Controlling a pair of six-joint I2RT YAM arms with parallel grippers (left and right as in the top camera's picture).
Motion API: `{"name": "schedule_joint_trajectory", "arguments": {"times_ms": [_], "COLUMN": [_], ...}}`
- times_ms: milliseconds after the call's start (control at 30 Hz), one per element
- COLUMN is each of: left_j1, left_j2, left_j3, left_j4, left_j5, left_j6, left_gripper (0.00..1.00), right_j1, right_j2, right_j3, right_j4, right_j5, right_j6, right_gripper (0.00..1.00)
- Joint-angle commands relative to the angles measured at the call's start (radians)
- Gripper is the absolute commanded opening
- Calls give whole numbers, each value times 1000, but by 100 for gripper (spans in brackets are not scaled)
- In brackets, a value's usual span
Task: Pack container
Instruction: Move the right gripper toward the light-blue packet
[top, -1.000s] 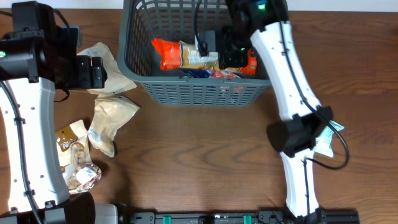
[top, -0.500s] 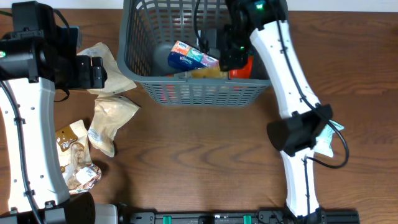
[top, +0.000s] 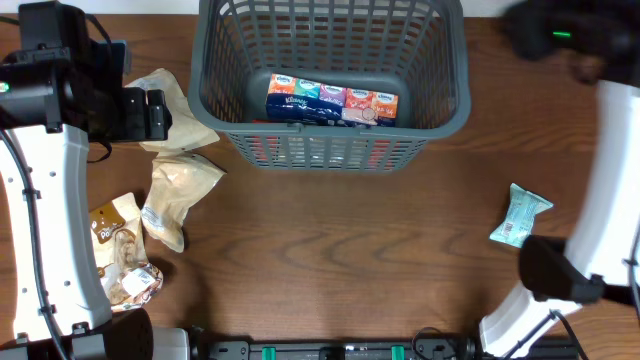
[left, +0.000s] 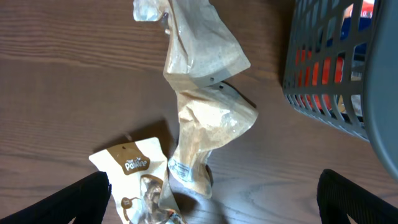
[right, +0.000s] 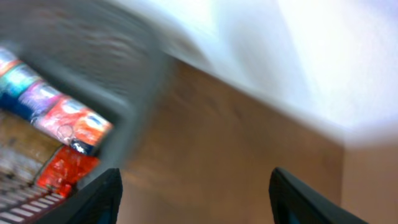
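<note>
The dark grey slotted container (top: 212, 95) stands at the back middle of the table. In it lies a multi-coloured tissue pack (top: 331, 103), with red packaging showing under it through the front wall. My right gripper (right: 199, 199) is open and empty, outside the container's rim (right: 134, 93) over bare wood; its view is blurred. The right arm (top: 560, 35) shows as a blur at the top right. My left gripper (left: 214, 205) is open and empty, above two beige bags (left: 205, 118) left of the container (left: 336, 68).
A brown-and-white snack pouch (left: 134, 165) lies beside the beige bags (top: 180, 190), with another pouch (top: 135, 285) near the front left. A small teal packet (top: 520, 215) lies on the wood at the right, close to the right arm's base.
My right gripper has opened, left the packs in the container and swung out to the right. The tissue pack now lies flat inside. The left arm has not moved.
</note>
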Motion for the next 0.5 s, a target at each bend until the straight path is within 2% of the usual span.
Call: {"name": "schedule_joint_trajectory", "arguments": {"times_ms": [0, 100, 267, 467], "left_j1": [2, 2, 2, 2], "left_j2": [-10, -10, -10, -10], "left_j3": [6, 6, 6, 6], "left_j4": [2, 2, 2, -2], "left_j5": [3, 3, 3, 3], "left_j6": [-11, -11, -12, -12], "left_gripper": [95, 95, 95, 95], "right_j1": [-153, -271, -341, -344], "right_j2": [-22, -22, -94, -284], "right_j3": [7, 2, -108, -451], "right_j4": [-91, -213, -211, -204], "right_j5": [16, 40, 43, 122], "right_j6": [386, 491, 545, 568], "right_gripper": [61, 63, 66, 66]}}
